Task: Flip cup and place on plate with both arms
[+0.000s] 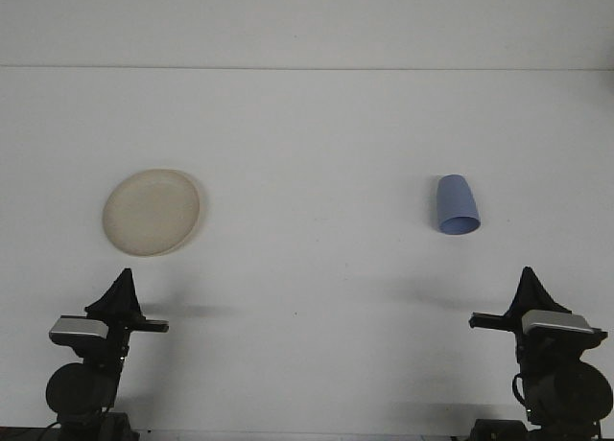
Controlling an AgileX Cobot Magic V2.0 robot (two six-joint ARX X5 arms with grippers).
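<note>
While the blue cup (457, 205) lies on the white table (317, 134), well apart from the cream plate (153, 211), the left pincer stays still and the right one rises, both closed and empty. It looks like light, stiff, perhaps slippery plastic; grasp across its mid-body.

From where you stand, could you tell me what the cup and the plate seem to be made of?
The blue cup looks like matte plastic: even colour, no glints, thin-looking wall. The cream plate is probably plastic or melamine, smooth with a faint sheen and a slightly translucent rim; glazed ceramic cannot be ruled out.
</note>
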